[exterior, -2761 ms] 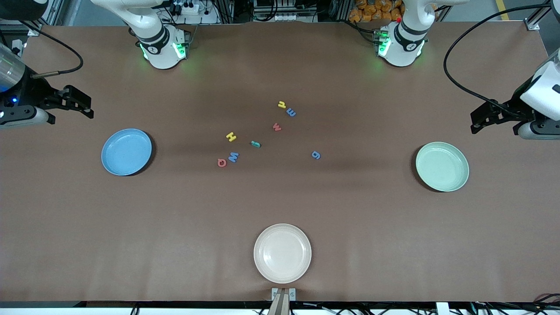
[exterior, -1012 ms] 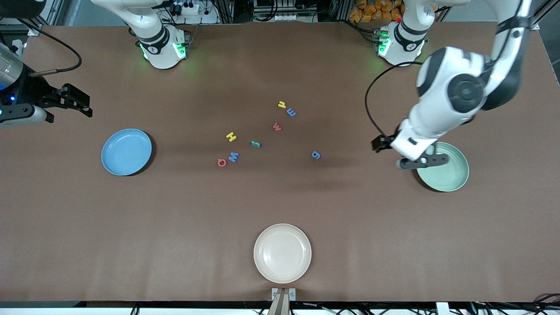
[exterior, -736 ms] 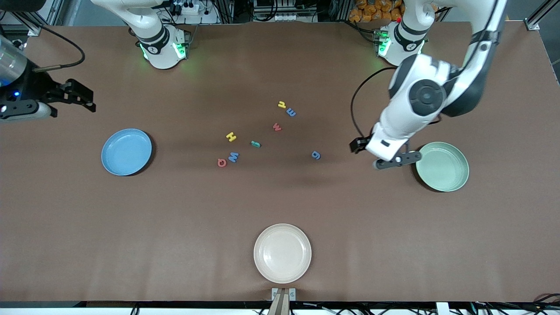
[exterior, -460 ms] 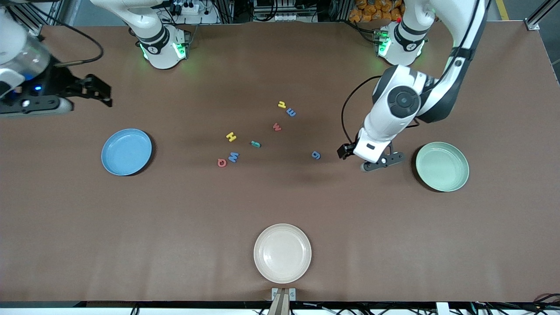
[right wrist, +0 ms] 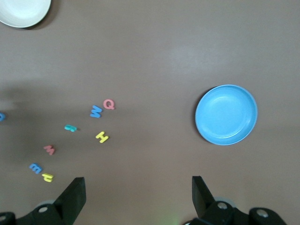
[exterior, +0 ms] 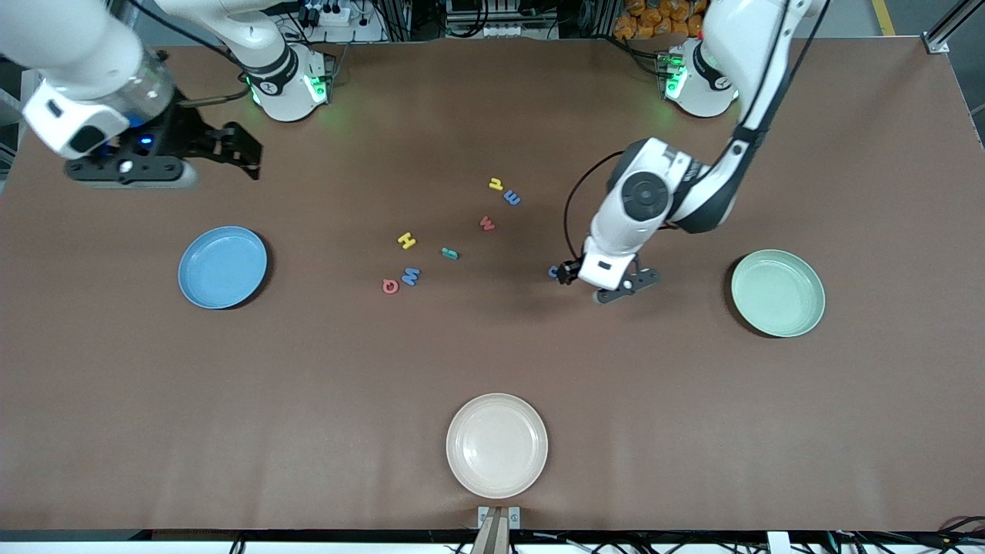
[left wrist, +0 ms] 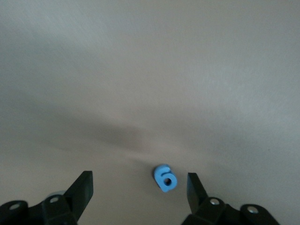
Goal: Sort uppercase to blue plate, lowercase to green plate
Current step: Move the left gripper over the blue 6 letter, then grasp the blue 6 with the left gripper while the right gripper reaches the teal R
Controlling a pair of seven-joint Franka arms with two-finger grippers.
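Over the bench's middle, toward the left arm's end, our left gripper [exterior: 567,273] hangs above the blue g [left wrist: 165,177], fingers spread wide and empty. From the left wrist view the g lies flat between the 2 fingertips, closer to 1 than the other, so we judge the step in hand is the pick of this lowercase letter for the green plate [exterior: 778,293], which sits near the edge at the left arm's end.

To do it well, we should centre the g between the fingers first, then come straight down until the tips almost touch the bench, and close gently: the letter is thin foam and looks easy to squash or flick away if 1 finger lands first. A short lift, then a carry to the green plate.

Our right gripper [exterior: 250,154] hovers near the corner by the right arm's base, fingers wide apart, holding nothing. The blue plate [exterior: 222,267] lies near the edge at that arm's end, empty.

The other letters are loose mid-bench: H [exterior: 406,241], W [exterior: 410,275] and Q [exterior: 390,286] in 1 group, a small green piece [exterior: 449,253] beside them, red w [exterior: 487,223], a blue piece [exterior: 512,198] and a yellow one [exterior: 495,184] farther from the front edge. Nothing is sorted yet.
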